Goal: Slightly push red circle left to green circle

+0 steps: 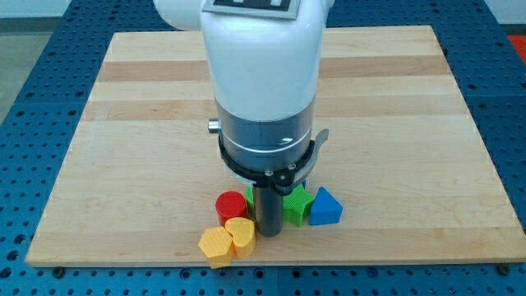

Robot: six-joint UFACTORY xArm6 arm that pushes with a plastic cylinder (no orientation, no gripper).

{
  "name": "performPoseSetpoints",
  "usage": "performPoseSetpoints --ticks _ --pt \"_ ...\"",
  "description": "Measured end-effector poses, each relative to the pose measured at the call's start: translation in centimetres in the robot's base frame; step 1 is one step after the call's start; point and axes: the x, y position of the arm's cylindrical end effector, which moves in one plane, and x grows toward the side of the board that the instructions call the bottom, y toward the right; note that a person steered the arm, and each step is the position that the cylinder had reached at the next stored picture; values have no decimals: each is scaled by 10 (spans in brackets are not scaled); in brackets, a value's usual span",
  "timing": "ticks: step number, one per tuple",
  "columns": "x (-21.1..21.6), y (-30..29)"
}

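Note:
The red circle sits near the view's bottom centre of the wooden board. My tip stands just to the right of it, close to or touching its right side. A green block lies just right of the tip; its shape is partly hidden and I cannot tell if it is the green circle. A sliver of green shows behind the rod, between the red circle and the tip. The arm's white and grey body hides the board behind it.
Two yellow blocks lie below the red circle: one touching its lower edge and one at the board's bottom edge. A blue triangle sits right of the green block. The board rests on a blue perforated table.

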Motion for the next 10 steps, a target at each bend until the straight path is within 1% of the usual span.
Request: performPoseSetpoints --ticks 1,3,4,5,6,7,8,9,10 --pt "1 6" --pt "33 51" --pt "25 119" --pt "-43 163" --pt "-130 123" --pt "-162 10" --pt "-116 -90" --pt "-49 -135" --pt "10 -135"
